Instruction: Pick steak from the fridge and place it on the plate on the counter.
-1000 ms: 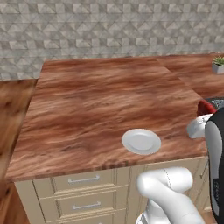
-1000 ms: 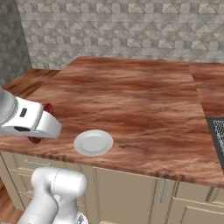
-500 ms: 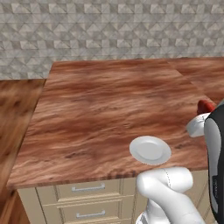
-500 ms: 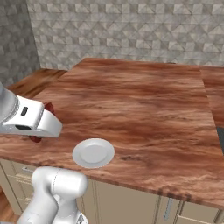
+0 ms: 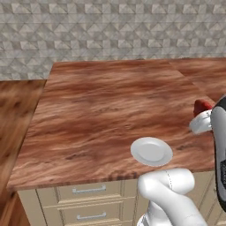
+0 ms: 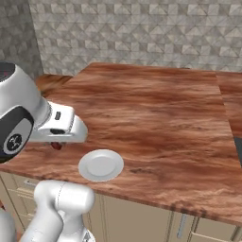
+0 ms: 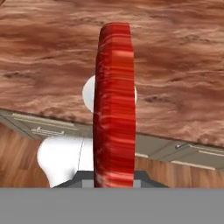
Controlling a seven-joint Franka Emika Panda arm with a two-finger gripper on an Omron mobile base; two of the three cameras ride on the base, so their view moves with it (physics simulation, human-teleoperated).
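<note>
Left base view: hand (image 5: 199,115) pinching steak (image 5: 201,105) above tabletop (image 5: 110,110), right of plate (image 5: 151,151).
Right base view: steak (image 6: 56,145) hanging left of plate (image 6: 100,165).
Hand view: steak (image 7: 113,105) standing edge-on before plate (image 7: 89,94); centring over plate, lowering before releasing advisable.

counter (image 5: 97,114): bare wood all round plate (image 5: 151,151) | back wall (image 5: 110,31): bounds far edge
</note>
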